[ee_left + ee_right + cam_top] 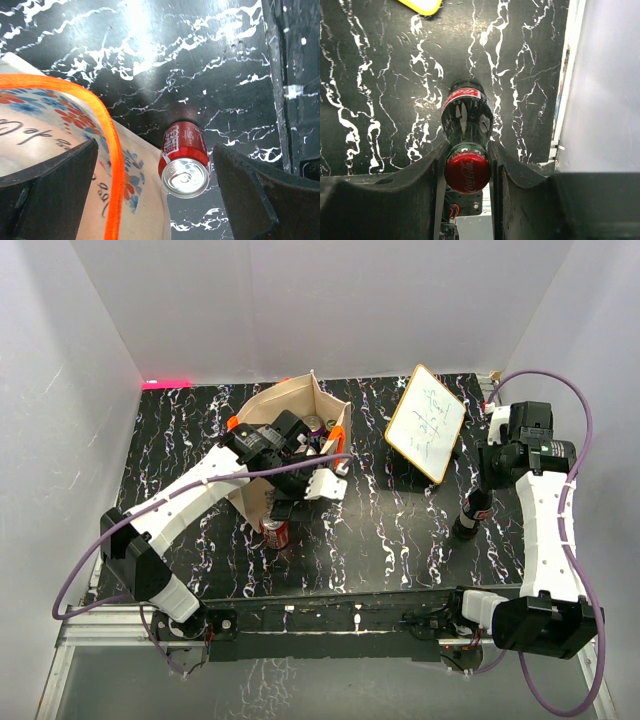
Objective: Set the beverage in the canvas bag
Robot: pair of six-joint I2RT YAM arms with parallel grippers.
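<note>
The right pincer (467, 162) is clenched on the neck of a dark plastic cola bottle with a red cap and red label (466, 116), its two black fingers pressing the neck from either side just under the cap. The bottle (470, 516) stands upright on the black, white-veined marble-look desk (385, 535), near its right edge and well apart from the bag.

The boxy beige canvas bag with orange loop handles and a flower print (291, 400) stands open at the middle-left of the desk. The left pincer (155, 150) hangs released, jaws spread wide, over the bag's near side: one finger is above the printed canvas (50, 125), the other above bare desk. Below and between them a red aluminium soda can (185, 160) stands upright on the desk, just beside the bag's wall (274, 532).

A white handwritten board with a yellow rim (425, 422) lies tilted between bag and bottle.
</note>
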